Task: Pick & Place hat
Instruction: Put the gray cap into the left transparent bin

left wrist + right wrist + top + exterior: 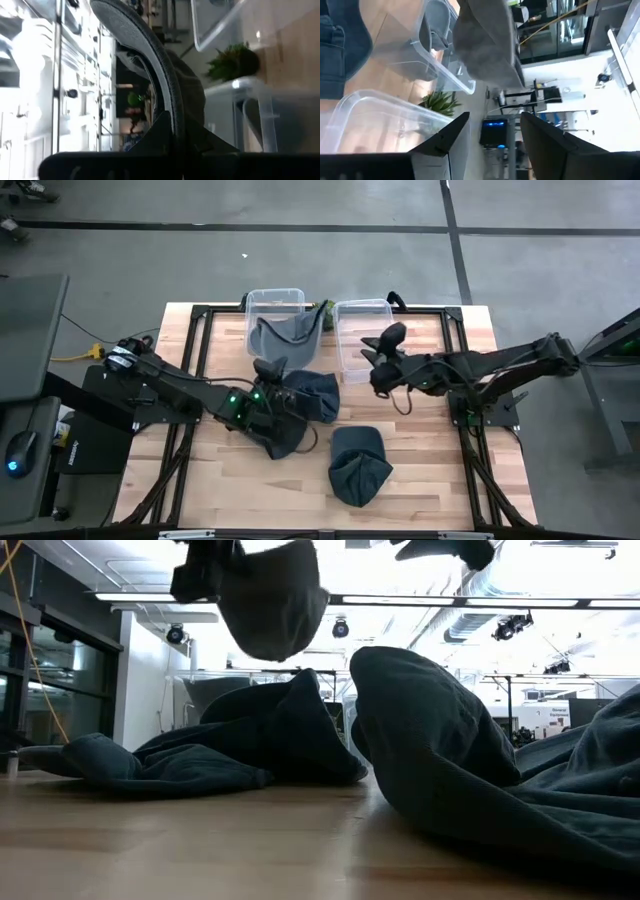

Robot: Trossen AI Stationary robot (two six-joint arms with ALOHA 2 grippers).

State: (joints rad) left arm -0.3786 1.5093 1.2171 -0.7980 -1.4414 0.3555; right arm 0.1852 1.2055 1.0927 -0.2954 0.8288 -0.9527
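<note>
Several dark cloth hats are in view. One grey hat point(283, 436) hangs from my left gripper point(262, 398); in the low view this hat point(272, 595) is clear of the table. A blue hat point(314, 395) lies flat on the table beside it, and another point(360, 465) lies nearer the near edge. A grey hat point(280, 336) sits in the left clear bin point(275, 297). My right gripper point(381, 368) is open, hovering at the near wall of the right clear bin point(362, 308), touching nothing. My left gripper is shut on the grey hat's curved brim edge point(172, 107), pinched between the two fingers point(161, 134). The hat is lifted clear of the table and hangs below the gripper point(205, 570).
The two clear bins stand side by side at the table's far edge, with a small green plant point(327, 315) between them. The right bin holds nothing that shows. Bare wood lies on the table's near left and right parts. Black frame rails run along both sides.
</note>
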